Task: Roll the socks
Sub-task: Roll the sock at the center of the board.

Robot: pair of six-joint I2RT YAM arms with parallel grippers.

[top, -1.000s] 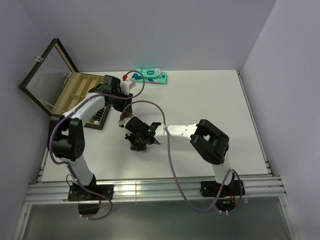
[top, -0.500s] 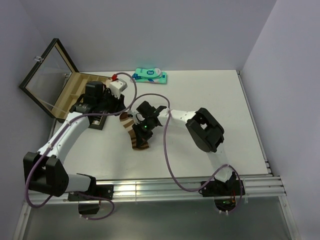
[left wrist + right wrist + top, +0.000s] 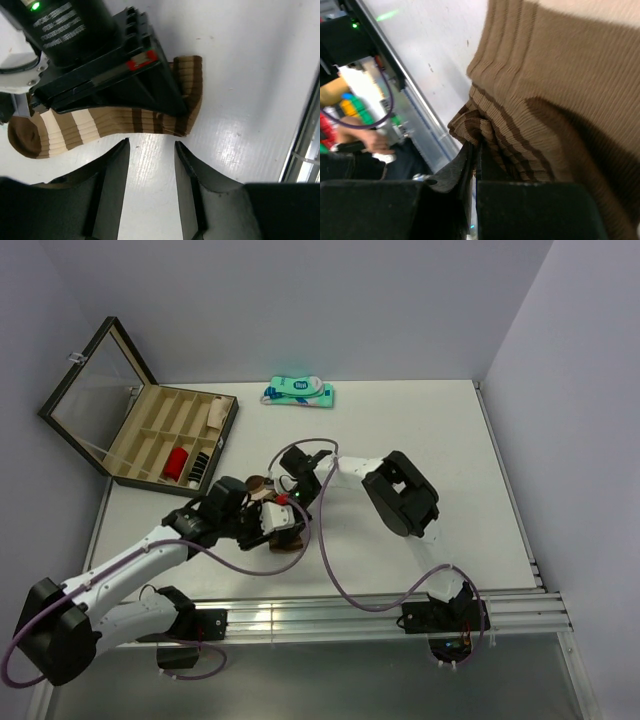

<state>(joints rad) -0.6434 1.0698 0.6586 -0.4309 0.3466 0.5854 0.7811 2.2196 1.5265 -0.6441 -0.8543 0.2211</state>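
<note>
A brown sock with wide tan bands (image 3: pixel 95 125) lies on the white table (image 3: pixel 240 100), its cuff end folded up at the right. My right gripper (image 3: pixel 475 145) is shut on a bunched fold of this sock (image 3: pixel 545 100). Its black body (image 3: pixel 100 75) covers the sock's middle in the left wrist view. My left gripper (image 3: pixel 150 146) stands open just short of the sock's near edge, with only bare table between the fingers. From above, both grippers meet over the sock (image 3: pixel 286 540) at the table's front centre. I see other socks only in the wooden box at the back left.
An open wooden box with a glass lid (image 3: pixel 165 430) stands at the back left. A flat teal-and-white package (image 3: pixel 298 392) lies at the back centre. The metal rail (image 3: pixel 305 150) of the table's front edge runs close to the sock.
My left arm has swung from the wooden box at the back left down to the front centre, beside the sock, and its jaws have widened. The right gripper has stayed shut on the sock.
</note>
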